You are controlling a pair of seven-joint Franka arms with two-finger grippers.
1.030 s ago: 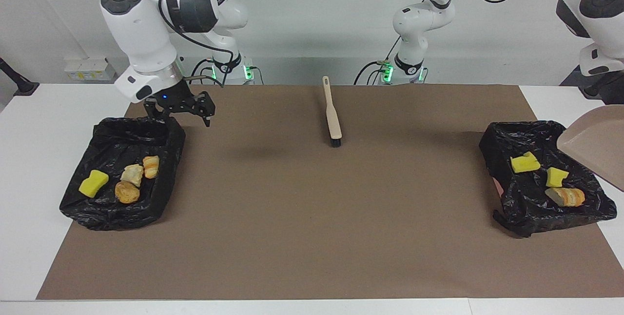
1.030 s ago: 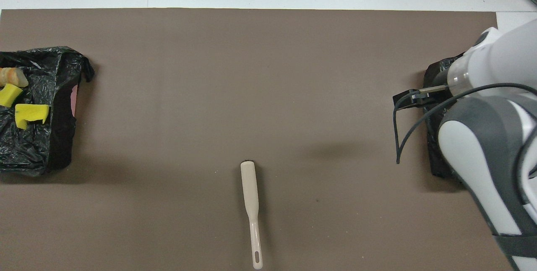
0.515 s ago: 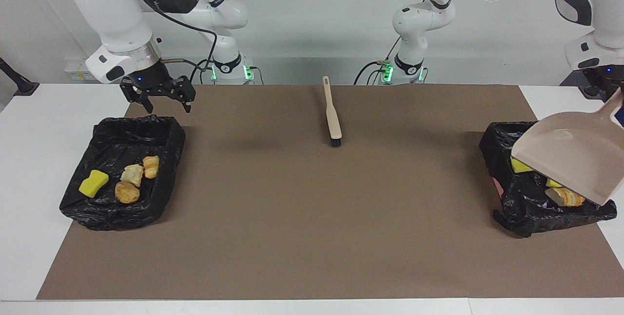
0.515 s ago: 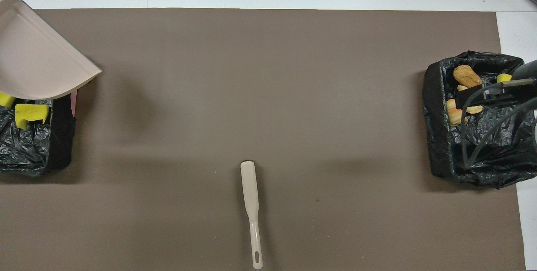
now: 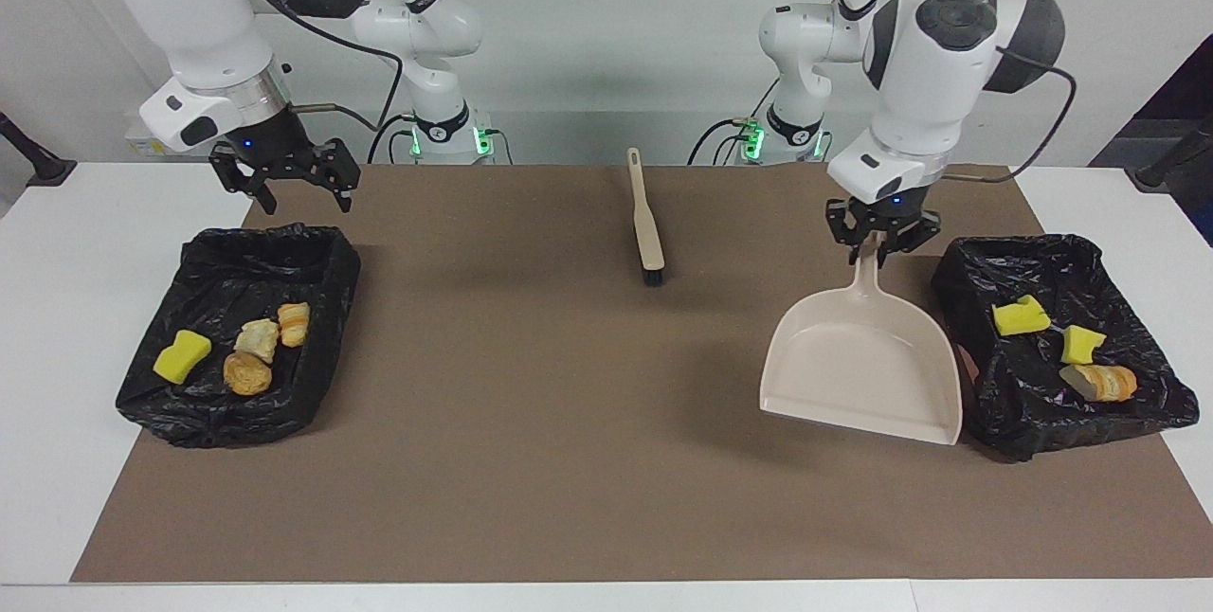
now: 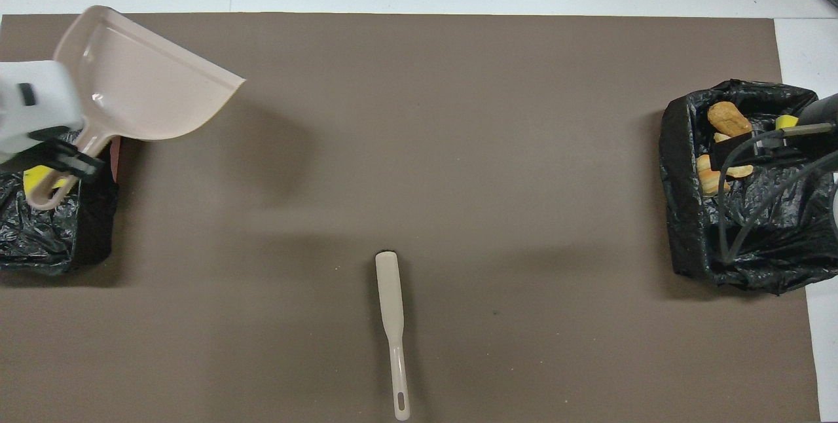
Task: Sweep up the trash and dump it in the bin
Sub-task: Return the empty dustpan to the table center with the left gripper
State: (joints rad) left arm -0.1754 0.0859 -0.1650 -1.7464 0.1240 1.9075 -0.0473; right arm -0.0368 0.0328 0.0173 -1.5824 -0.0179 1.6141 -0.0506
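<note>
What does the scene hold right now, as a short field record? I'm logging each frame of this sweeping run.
left gripper: shut on the dustpan handle, over the mat
dustpan: empty, in the air beside the bin at the left arm's end
right gripper: open, holds nothing, over the table beside the other bin
brush: lies on the mat, mid-table, near the robots
bin, left arm's end: three trash scraps
bin, right arm's end: four trash scraps
mat: no scraps on it

the brush (image 5: 647,217) lies mid-mat (image 5: 531,460), near the robots. a bin (image 5: 1137,408) sits at each end of the table, 3 trash scraps (image 5: 1020,316) in the left arm's, 4 in the right arm's bin (image 5: 152,394).
</note>
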